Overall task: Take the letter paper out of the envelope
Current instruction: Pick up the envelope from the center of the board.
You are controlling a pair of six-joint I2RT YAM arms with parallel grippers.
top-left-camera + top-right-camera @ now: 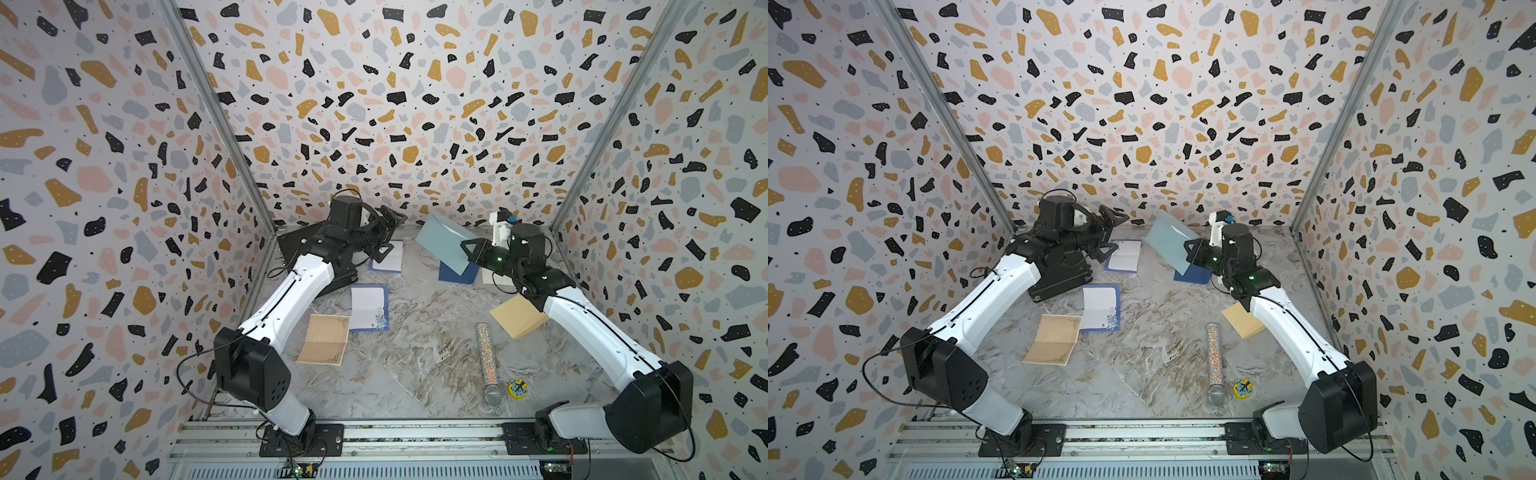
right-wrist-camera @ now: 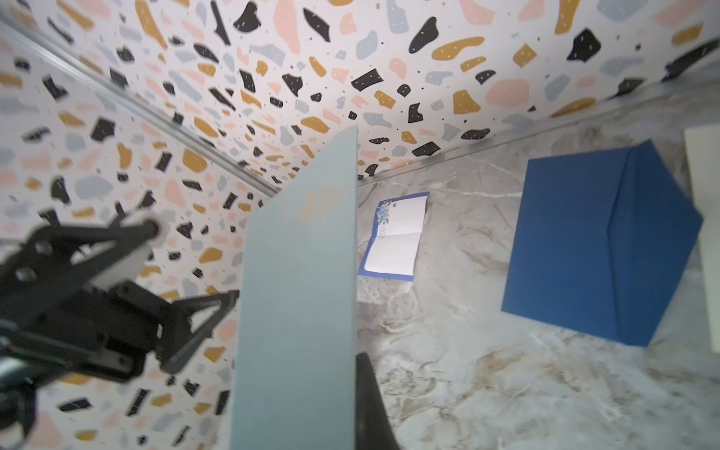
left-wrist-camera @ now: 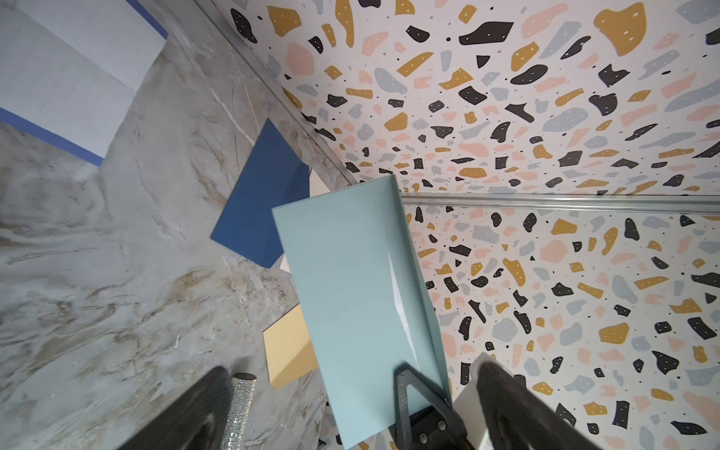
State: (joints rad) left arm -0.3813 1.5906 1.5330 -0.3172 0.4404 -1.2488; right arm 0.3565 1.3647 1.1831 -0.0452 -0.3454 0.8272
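Holding the pale blue envelope point(image 1: 444, 244) aloft is the right gripper point(image 1: 465, 250)

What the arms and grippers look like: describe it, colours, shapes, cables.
The left arm and right arm have white shell links between bulky black joint housings, black base plates on a silver rail. A thin black cable loops at each shoulder. The left gripper and right gripper are black, with hollow triangular fingers. Green lights glow near the right wrist.
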